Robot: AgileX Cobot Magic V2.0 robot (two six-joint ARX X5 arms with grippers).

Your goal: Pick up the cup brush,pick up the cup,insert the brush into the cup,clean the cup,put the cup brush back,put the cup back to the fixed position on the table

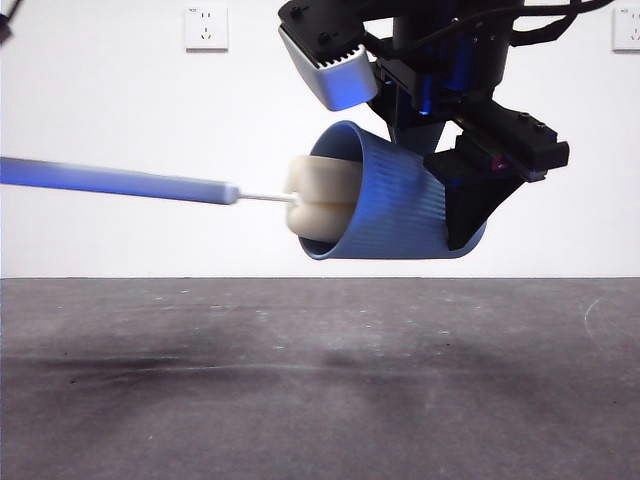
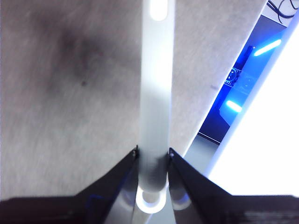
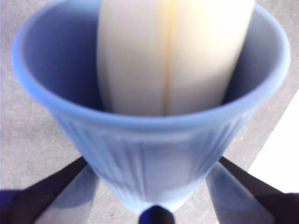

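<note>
With the right gripper (image 3: 154,186) clamping the cup (image 1: 395,200) and the left gripper (image 2: 153,156) clenching the brush (image 1: 320,200) entering from nine o'clock, hard scrubbing could twist the cup loose.

In the front view, the cup brush (image 1: 150,183) runs off the left edge, so its grip end is unseen; its sponge head (image 1: 320,200) is partly hidden inside the cup (image 1: 395,205). The cup's base sits behind a dark gripper (image 1: 470,200), whose arm is cut off at the top edge. In the right wrist view, the cup (image 3: 154,154) is blurred and the sponge (image 3: 173,51) is cropped at the top.
</note>
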